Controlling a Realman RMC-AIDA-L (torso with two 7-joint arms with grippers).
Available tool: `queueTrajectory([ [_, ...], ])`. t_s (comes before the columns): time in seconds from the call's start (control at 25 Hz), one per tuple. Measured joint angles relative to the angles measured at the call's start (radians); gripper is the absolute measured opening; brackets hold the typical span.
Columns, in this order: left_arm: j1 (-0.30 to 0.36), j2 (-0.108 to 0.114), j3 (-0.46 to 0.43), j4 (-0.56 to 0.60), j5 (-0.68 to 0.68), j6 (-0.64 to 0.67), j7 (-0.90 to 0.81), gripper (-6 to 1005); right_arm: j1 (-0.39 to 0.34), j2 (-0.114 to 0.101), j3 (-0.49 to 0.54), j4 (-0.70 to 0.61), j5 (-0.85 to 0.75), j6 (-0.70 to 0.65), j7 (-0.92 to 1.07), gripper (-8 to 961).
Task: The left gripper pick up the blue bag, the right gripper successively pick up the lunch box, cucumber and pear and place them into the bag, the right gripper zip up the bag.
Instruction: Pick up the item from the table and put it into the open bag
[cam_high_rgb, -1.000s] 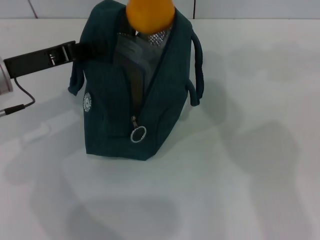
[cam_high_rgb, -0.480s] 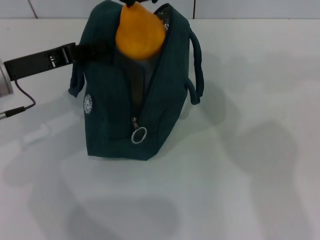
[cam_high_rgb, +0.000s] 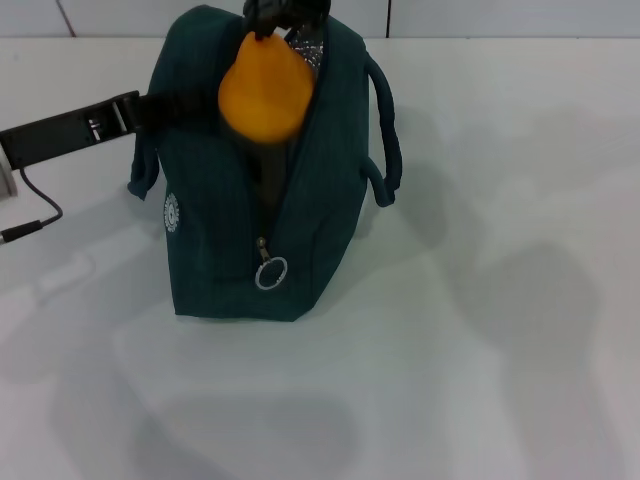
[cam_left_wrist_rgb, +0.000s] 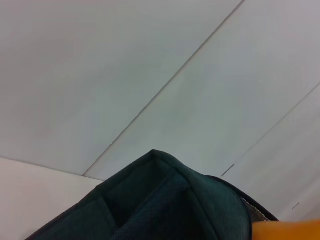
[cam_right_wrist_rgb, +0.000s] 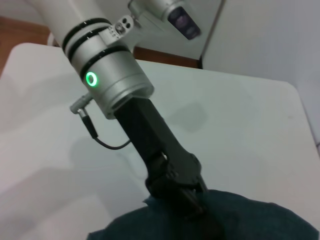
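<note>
I've got the right tool (cam_high_rgb: 288, 14) clamped on the yellow-orange pear (cam_high_rgb: 263, 88), now lower into the dark teal fabric bag's (cam_high_rgb: 215, 250) mouth, left tool (cam_right_wrist_rgb: 186, 192) gripping its rim, zipping comes next.

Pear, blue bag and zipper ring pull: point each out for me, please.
pear (cam_high_rgb: 262, 95), head view, on its broad orange body over the bag's opening.
blue bag (cam_high_rgb: 215, 255), head view, on its front fabric panel.
zipper ring pull (cam_high_rgb: 271, 273), head view, on the metal ring.
</note>
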Motion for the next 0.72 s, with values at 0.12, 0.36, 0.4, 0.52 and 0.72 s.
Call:
queueTrajectory([
  [0.12,0.000,-0.001,0.000,0.000,0.000,-0.001,0.001,32,-0.006,-0.001,0.000,0.003,0.018,-0.002,0.003,120],
  [0.36,0.000,-0.002,-0.001,0.000,0.000,-0.001,0.003,31,-0.025,-0.001,0.022,-0.004,0.020,0.016,0.015,127],
  [0.4,-0.001,-0.002,-0.001,0.000,-0.001,-0.001,0.003,31,-0.028,-0.002,0.023,-0.003,0.019,0.018,0.016,128],
  [0.52,-0.002,-0.002,-0.001,0.000,-0.001,-0.001,0.003,31,-0.035,-0.002,0.017,-0.001,0.012,0.019,0.016,131],
  [0.72,-0.005,-0.001,0.000,0.000,-0.002,0.000,0.003,31,-0.072,-0.002,0.009,-0.051,0.010,0.020,0.016,175],
])
